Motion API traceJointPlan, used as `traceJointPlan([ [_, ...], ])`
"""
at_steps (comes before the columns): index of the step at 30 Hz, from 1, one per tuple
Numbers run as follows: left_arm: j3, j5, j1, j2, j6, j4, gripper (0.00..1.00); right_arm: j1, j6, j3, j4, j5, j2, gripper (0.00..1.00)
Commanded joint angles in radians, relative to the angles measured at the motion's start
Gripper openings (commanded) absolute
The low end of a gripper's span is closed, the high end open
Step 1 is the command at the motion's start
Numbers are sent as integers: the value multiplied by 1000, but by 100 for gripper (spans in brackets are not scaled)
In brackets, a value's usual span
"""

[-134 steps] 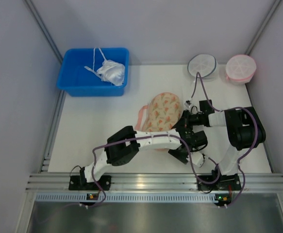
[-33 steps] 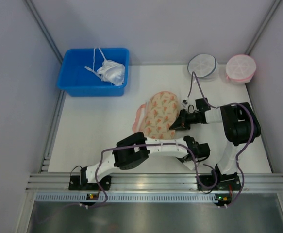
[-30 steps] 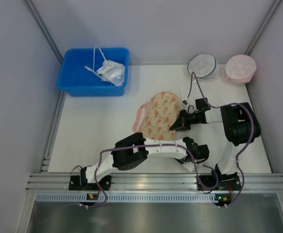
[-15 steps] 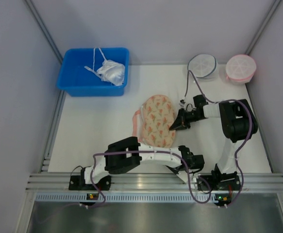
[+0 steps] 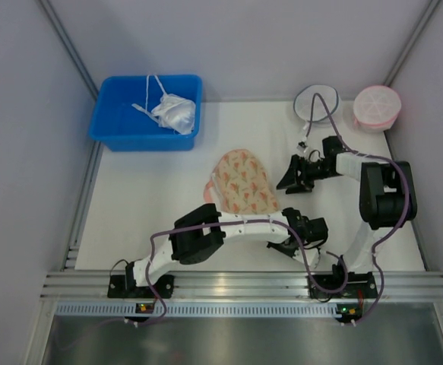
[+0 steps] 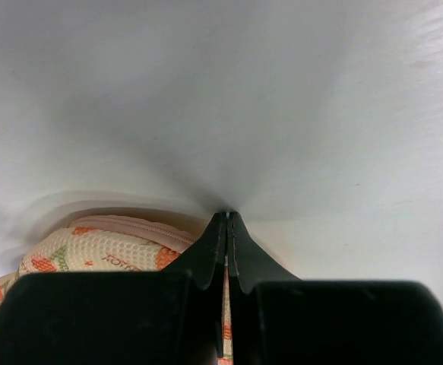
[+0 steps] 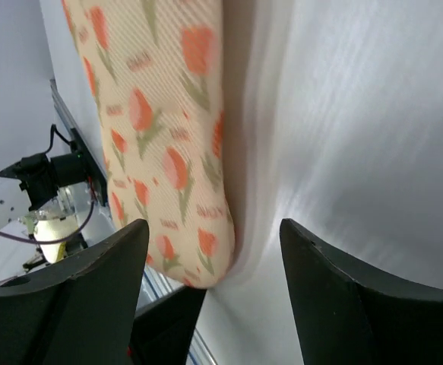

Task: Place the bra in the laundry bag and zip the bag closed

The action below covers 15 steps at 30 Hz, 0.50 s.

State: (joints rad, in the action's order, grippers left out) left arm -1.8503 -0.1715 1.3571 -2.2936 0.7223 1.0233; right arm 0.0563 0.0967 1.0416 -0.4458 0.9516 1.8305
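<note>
Half a second ago the right gripper [image 5: 289, 180] lay against the right edge of the laundry bag [image 5: 242, 181]. It has since drawn back toward the upper right and now stands just apart from the bag, its jaws spread wide. In the right wrist view the tulip-print shell [image 7: 160, 114] lies beyond the two open fingers. The bag itself has turned. It stood nearly upright in the frame before; now it lies slanted at the middle of the tabletop [image 5: 145, 205], its upper end toward the left and its lower end toward the right. The left gripper [image 5: 293, 242] has moved up from the near edge and sits just below and right of the bag's lower end. Its jaws are pressed together. The left wrist view shows the bag's pink zipper rim [image 6: 141, 226] close behind them, but not whether anything is pinched.

The tabletop is white, enclosed by pale grey walls, with an aluminium rail [image 5: 244, 285] along the bottom carrying both arm bases. A blue bin [image 5: 115, 125] at the upper left holds a white bra [image 5: 174, 112]. At the upper right stand a round white mesh pouch with a dark rim [image 5: 316, 101] and, beside it, a round pink mesh pouch [image 5: 377, 105].
</note>
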Motion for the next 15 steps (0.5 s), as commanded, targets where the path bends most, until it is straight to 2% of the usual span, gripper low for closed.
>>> traceJointPlan([
  [1,-17,-5,-16,3,-12,-120,0,-30,-126,-78,-114,29,-21,68],
  [2,-15,-9,-16,6,-12,-133,0,-27,-123,-98,-107,64,-16,64],
  [6,-20,-36,-16,13,-12,-183,0,-7,-49,-167,-38,162,29,59],
  [13,-26,-49,-16,37,-26,-262,0,28,-20,-164,1,156,75,58],
  [15,-30,-48,-16,43,-34,-266,0,37,-15,-164,7,159,82,48],
])
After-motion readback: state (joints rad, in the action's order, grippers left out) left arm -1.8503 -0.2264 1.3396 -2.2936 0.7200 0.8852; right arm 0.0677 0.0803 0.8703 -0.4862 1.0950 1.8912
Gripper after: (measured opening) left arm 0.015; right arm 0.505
